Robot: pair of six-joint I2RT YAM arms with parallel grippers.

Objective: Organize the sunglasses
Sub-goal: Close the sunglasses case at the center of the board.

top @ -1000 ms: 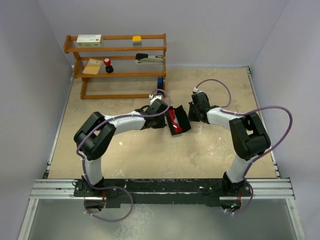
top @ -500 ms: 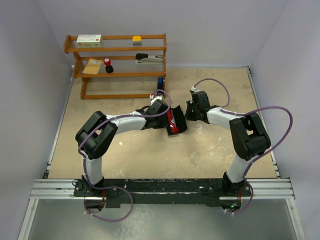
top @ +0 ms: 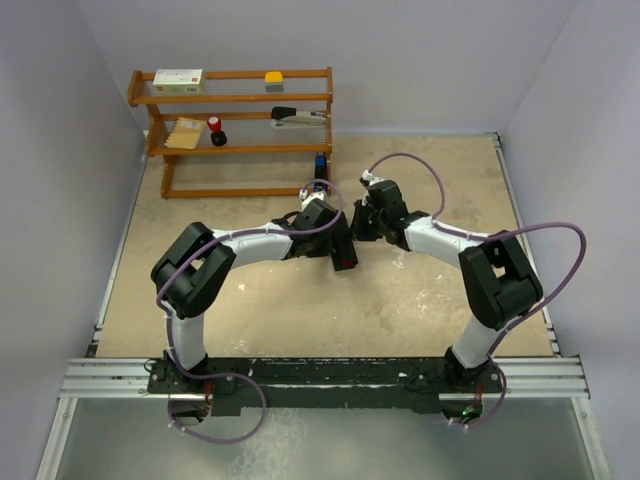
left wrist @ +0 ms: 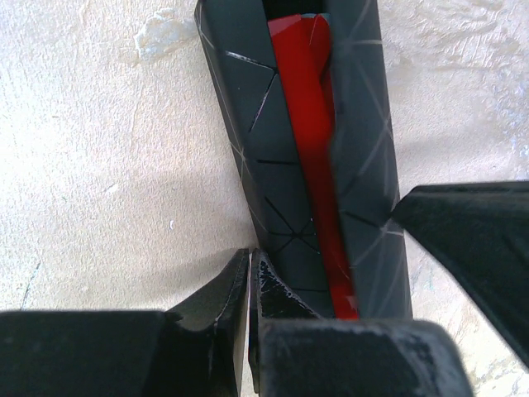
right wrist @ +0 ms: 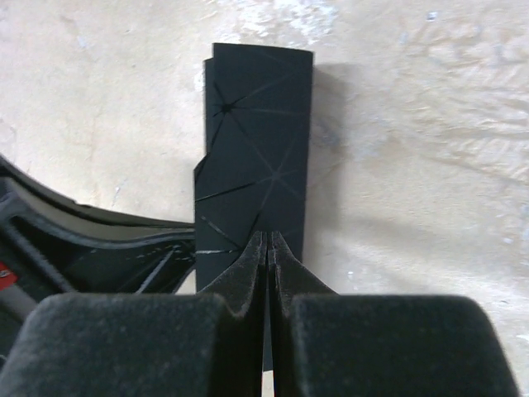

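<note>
Small bright red translucent sunglasses (left wrist: 310, 107) lying inside long black faceted case (left wrist: 364, 165), narrowly ajar, at middle of beige table (top: 250, 300). Left gripper (left wrist: 250, 265) fingers pressed together, pinching case wall. Right gripper (right wrist: 269, 244) fingers likewise closed, empty, pushing against case lid.

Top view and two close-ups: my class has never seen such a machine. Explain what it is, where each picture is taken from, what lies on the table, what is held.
These are two robot arms bolted at the table's near edge, each ending in a two-finger gripper. The wide picture looks down from above and behind them; each close-up comes from a camera on one wrist. Between the arms lies a black case, nearly folded shut, red sunglasses showing in its gap. The left gripper and right gripper are both shut, tips against the case from opposite sides, the left pinching its wall, the right apparently gripping nothing. A wooden shelf of small items stands at the back.
</note>
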